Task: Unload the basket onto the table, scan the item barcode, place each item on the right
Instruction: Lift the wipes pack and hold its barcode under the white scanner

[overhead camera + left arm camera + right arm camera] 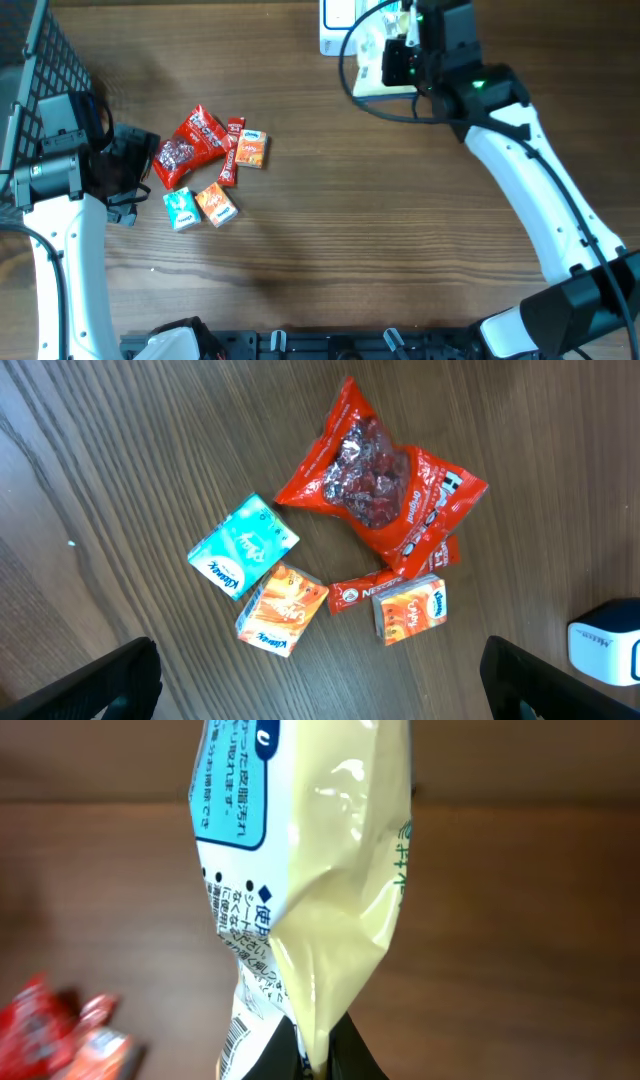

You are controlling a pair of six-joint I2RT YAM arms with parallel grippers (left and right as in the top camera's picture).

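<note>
L jaws wide open, nothing held, just beside snack pile: red bag, teal pack. R jaws clamped on pale yellow packet; rest of packet extends out past the tips, barcode close to the pinch. Packet held at far table edge by white box.

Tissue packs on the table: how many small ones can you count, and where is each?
3. Left wrist view: teal pack left of the red bag; orange pack just below the teal one; second orange pack below the bag. Others may hide under it.
</note>
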